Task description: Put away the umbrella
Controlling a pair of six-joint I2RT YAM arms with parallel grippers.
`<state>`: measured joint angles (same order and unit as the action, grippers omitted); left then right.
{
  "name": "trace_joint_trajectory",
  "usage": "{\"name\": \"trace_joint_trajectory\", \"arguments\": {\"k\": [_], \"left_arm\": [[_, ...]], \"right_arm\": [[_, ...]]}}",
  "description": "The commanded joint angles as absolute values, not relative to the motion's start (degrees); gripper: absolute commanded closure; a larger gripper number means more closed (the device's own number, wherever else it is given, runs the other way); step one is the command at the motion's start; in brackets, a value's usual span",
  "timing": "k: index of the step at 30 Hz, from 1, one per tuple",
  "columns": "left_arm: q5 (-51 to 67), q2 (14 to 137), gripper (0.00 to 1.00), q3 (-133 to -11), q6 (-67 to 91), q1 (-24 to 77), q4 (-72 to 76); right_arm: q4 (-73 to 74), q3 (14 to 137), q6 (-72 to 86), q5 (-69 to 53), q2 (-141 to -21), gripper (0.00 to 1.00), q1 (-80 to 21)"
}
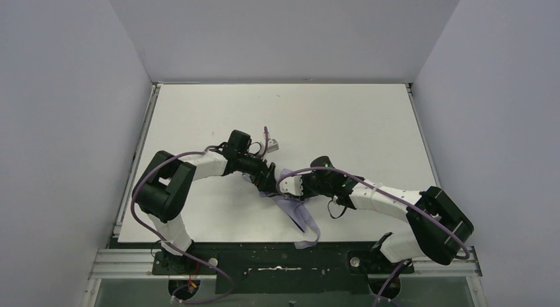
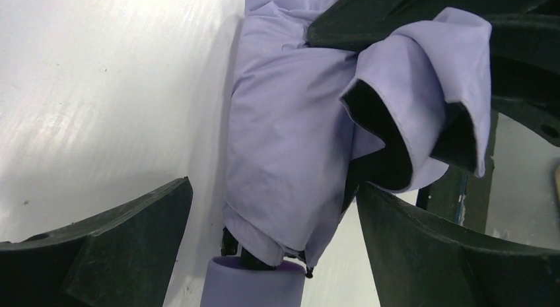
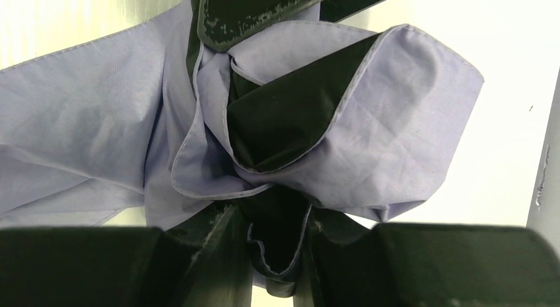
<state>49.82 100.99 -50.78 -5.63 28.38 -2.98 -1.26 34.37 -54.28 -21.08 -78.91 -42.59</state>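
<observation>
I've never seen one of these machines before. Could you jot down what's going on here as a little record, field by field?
Object: lavender umbrella, collapsed, its fabric loose and bunched
Where: lying on the white table, towards the near edge, between the two arms
Left hand: open, one finger on each side of the folded canopy, close to the handle
Right hand: shut, pinching a fold of the fabric
Tidied up: not yet, the flaps hang loose and unwrapped

No readable text, label, brand, number or sign in any view; pale lavender fabric umbrella (image 2: 284, 155) plain where visible; small grey-white camera (image 1: 273, 146) on left arm's wrist possibly marked, too small to tell
</observation>
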Motion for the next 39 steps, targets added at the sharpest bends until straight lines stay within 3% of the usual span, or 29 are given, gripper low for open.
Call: {"name": "trace_joint_trajectory", "arguments": {"k": [1,9,11,14,22,24,27,31,39], "left_arm": [[55.0,103.2,0.07,-52.2,-1.7,28.5,3.5],[55.1,105.4,0.07,-53.4,-6.0,31.1,-3.0],[54.9,106.1,0.11,-54.2,-7.6,31.7,-5.0],[54.7,107.2,0.21,-55.2,-9.5,32.3,-7.5],[51.9,107.9,0.62,-57.2,-12.8,32.9,-12.6],[50.3,107.7,0.74,-57.6,-13.4,33.3,-13.9],[47.8,107.1,1.0,-57.5,-14.1,33.6,-14.4],[43.8,107.0,1.0,-58.8,-12.6,33.5,-15.5],[40.5,106.2,1.0,-59.0,-11.4,33.1,-15.5]], "right_arm": [[-3.5,33.3,-54.0,-18.7,-78.3,0.92,-43.0],[-4.2,34.6,-52.1,-18.6,-79.2,0.92,-42.9],[-4.9,34.6,-51.6,-18.8,-79.0,0.92,-43.0],[-6.2,34.2,-50.8,-18.8,-78.5,0.92,-43.0],[-7.1,33.7,-50.1,-18.5,-78.1,0.91,-43.0],[-7.8,33.4,-49.4,-18.2,-77.6,0.86,-43.0],[-7.8,33.7,-47.7,-17.8,-75.7,0.71,-43.0],[-6.9,34.4,-40.2,-14.7,-69.9,0.51,-42.9],[4.0,35.1,-13.3,-6.9,-52.0,0.36,-43.0]]}}
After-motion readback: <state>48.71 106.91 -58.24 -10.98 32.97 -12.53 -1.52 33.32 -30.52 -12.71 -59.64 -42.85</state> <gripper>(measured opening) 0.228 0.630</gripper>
